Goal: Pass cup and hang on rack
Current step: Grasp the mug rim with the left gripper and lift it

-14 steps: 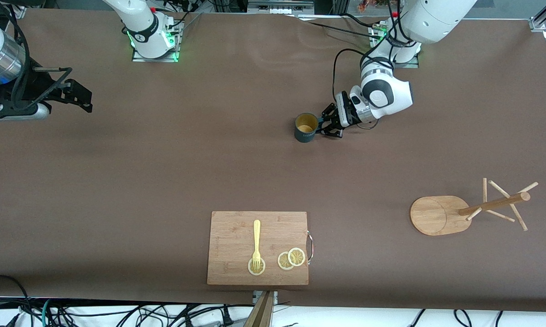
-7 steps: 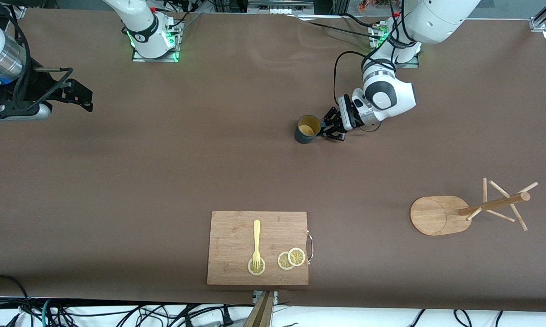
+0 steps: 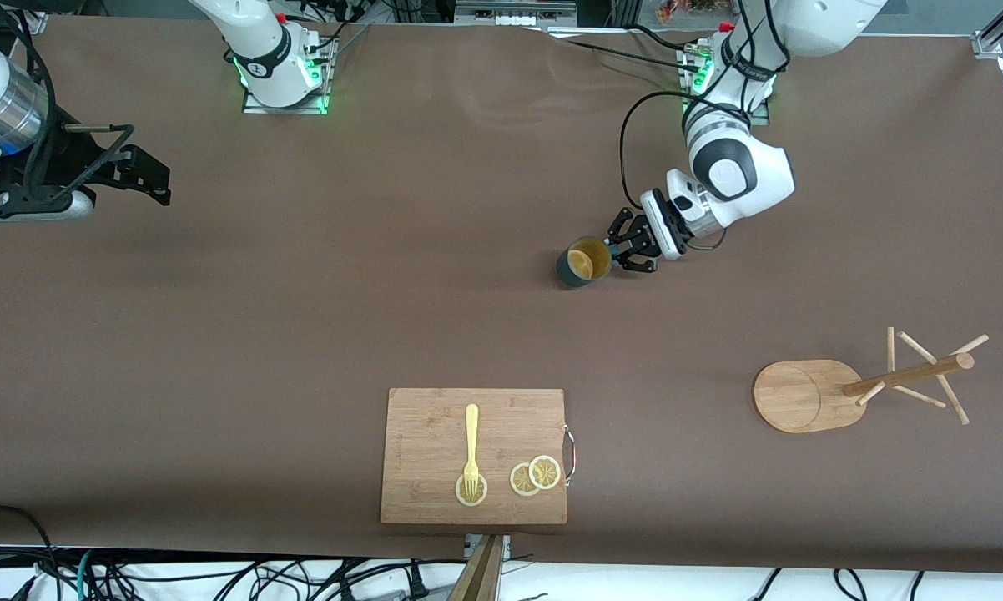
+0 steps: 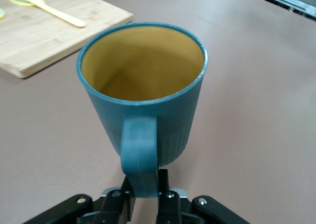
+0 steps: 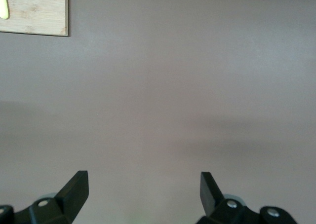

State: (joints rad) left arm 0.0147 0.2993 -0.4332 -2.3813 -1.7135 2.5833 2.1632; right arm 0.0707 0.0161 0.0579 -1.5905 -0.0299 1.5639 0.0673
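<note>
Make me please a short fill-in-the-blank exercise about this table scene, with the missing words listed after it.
1. The left gripper grasps the cup by its ____.
2. The fork lies on the cutting ____.
3. The right gripper waits over bare table with its fingers ____.
4. The rack, toward the left arm's end of the table, has ____ cups on its pegs.

Missing words: handle; board; open; no

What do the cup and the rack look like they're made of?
The cup: probably matte plastic or glazed ceramic, judging by its smooth teal outside, faint ribbing and dull yellow-tan inside. The rack: light unpainted wood, possibly bamboo, with grain lines visible on its oval base.
</note>
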